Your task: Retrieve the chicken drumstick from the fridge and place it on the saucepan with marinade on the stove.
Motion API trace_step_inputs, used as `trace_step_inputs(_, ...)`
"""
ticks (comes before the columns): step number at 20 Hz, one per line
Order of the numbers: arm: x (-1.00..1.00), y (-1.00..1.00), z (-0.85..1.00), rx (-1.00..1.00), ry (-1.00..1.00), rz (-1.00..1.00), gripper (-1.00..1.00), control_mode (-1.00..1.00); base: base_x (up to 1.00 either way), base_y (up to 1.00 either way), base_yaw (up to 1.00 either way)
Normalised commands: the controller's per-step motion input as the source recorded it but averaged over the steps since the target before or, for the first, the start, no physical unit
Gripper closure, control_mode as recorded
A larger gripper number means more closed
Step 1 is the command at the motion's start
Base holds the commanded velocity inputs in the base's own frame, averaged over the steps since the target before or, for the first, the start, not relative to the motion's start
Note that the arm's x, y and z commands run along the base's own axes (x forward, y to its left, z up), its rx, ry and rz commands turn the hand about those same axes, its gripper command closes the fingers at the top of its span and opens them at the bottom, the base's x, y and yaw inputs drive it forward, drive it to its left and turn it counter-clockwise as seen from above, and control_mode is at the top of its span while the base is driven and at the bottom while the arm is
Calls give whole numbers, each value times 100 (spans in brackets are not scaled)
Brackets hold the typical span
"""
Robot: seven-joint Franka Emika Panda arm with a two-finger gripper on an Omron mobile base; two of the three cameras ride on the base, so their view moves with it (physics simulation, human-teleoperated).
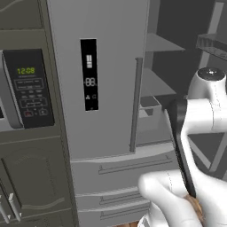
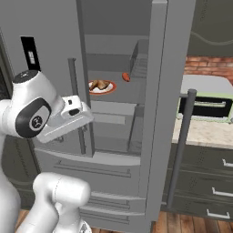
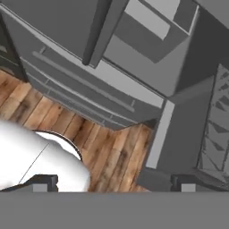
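tall grey steel French-door fridge (image 2: 113,54) has right door swung open, so shelves reachable; small golden-brown chicken drumstick (image 2: 100,84) sits on red-rimmed white plate (image 2: 102,91), mid shelf, far from hand; two-finger gripper (image 3: 114,183) spread wide, empty, aimed low at drawers; guessing reach-in comes next

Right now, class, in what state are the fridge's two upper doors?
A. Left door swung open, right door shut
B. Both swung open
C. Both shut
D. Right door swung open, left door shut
D: in the right base view the fridge's right door stands swung out, baring shelves with a red-rimmed plate, while the left door with the black display is shut.
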Motion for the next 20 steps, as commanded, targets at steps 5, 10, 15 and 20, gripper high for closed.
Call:
trace_step_inputs(5, 36, 39, 3, 30, -33, -56, -100, -100, 0, 0, 0)
trace_step_inputs(10, 27, 0, 0, 56, -48, -67, -100, -100, 0, 0, 0)
trace_step_inputs(15, 2, -2, -4, 24, -19, -12, -100, -100, 0, 0, 0)
trace_step_inputs(20, 0, 41, 21, -5, -7, 10, -100, -100, 0, 0, 0)
